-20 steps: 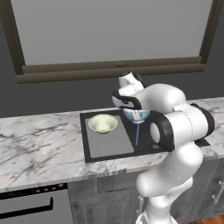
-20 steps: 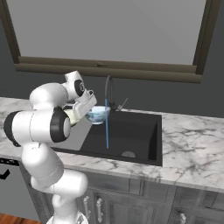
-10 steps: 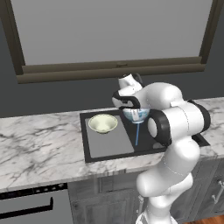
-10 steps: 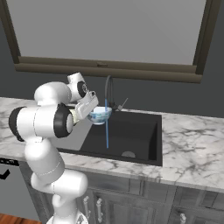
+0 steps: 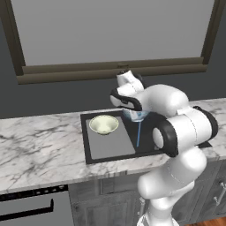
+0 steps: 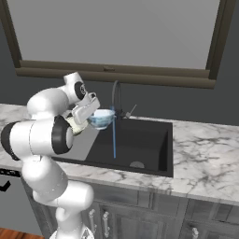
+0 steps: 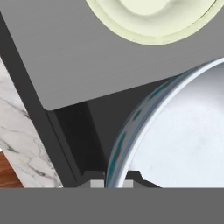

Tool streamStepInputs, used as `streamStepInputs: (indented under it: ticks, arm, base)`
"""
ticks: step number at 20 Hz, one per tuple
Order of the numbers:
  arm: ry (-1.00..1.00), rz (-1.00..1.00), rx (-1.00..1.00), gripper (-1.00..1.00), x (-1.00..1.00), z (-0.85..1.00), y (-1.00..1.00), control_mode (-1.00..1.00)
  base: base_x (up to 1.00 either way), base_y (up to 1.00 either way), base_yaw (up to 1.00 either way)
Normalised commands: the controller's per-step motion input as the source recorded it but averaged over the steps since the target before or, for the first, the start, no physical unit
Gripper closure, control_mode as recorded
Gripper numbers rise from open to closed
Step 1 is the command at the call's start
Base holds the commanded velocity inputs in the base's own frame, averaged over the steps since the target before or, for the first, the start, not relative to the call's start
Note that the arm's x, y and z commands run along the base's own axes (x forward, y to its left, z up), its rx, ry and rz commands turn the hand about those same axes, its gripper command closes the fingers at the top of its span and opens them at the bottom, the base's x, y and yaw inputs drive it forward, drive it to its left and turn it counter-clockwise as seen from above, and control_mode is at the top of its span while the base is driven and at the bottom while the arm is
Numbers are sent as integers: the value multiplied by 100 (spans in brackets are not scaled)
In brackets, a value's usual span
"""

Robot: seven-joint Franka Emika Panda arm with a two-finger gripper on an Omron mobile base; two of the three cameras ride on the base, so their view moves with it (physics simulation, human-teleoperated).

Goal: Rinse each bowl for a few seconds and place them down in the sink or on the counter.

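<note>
The small round bowl with a white inside and light blue outside point(image 6: 101, 118) is held above the large black rectangular recessed sink point(image 6: 140, 144), under the spout of the thin dark arched faucet point(image 6: 115, 95); from the right base view a thin blue stream of water point(image 6: 114, 140) is seen falling from the spout past the bowl's edge down into the basin, and a round drain point(image 6: 137, 165) is visible on the basin floor. In the left base view the same bowl point(image 5: 136, 115) is partly hidden behind the white arm, and the stream point(image 5: 138, 133) appears beneath it. That view also shows what the right base view hides behind the arm: the pale yellow-green round bowl point(image 5: 103, 124) resting upright on the flat grey panel point(image 5: 108, 142) in the left half of the sink point(image 5: 88, 145), well apart from the held bowl. The 2-finger gripper point(image 7: 111, 183) is clenched on the rim of the blue-and-white bowl point(image 7: 175, 140), as the hand view makes plain, with a finger tip point(image 7: 97, 183) on either side of the patterned rim. The hand view also gives the yellow-green bowl point(image 7: 153, 22) on the grey panel point(image 7: 87, 57), and a strip of the white marble-look counter with grey veins point(image 7: 19, 144) beside the sink's dark wall. The counter point(image 5: 39, 145) is seen spreading to both sides in the base views.
</note>
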Motion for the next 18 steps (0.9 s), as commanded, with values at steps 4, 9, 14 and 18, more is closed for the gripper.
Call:
streamStepInputs:
  ticks: [4,9,14,18]
  arm:
    - [0,1,0,100,-16,34,50,-100]
    - [0,4,0,100,-20,46,48,-100]
    - [2,11,0,100,-28,39,51,-100]
    - [1,25,0,100,-42,21,38,-100]
  base:
    - [0,0,0]
    - [0,0,0]
    - [0,0,0]
    - [0,0,0]
